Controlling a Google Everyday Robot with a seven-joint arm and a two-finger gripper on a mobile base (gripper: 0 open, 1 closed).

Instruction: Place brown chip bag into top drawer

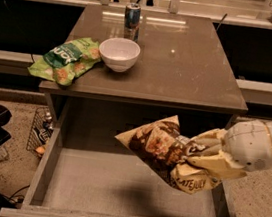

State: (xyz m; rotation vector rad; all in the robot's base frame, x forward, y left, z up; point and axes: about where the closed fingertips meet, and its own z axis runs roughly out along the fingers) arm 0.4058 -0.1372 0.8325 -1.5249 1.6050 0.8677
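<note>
end effector (203, 159) grips brown chip bag (155, 142) | above top drawer (89, 190), right side

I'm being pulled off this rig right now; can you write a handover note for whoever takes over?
Gripper: at the right, shut on the crinkled tan-and-brown chip bag, holding it in the air over the wide shallow grey top drawer.
Drawer: open, bag not yet inside.
Done: bag grasped and lifted.
Left: lower, release inside the drawer, withdraw.
Green chip bag, white bowl, can: on the grey tabletop.
</note>
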